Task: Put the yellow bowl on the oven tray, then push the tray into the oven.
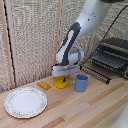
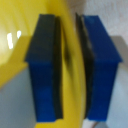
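The yellow dish (image 1: 60, 83) sits on the wooden table just to the exterior view's left of a blue cup. My gripper (image 1: 63, 77) is down on it from above. In the wrist view the gripper (image 2: 70, 70) has its two blue fingers (image 2: 44, 65) pressed close on either side of the bowl's rim, and the yellow dish (image 2: 15, 55) fills the space beside them. The baking sheet (image 1: 96, 73), a dark wire rack, sticks out of the front of the oven (image 1: 113, 54) at the exterior view's right, apart from the bowl.
A blue cup (image 1: 81, 83) stands right beside the bowl, between it and the rack. A small orange block (image 1: 44, 85) lies on the bowl's other side. A large white patterned plate (image 1: 25, 102) rests near the table's front. A woven screen backs the table.
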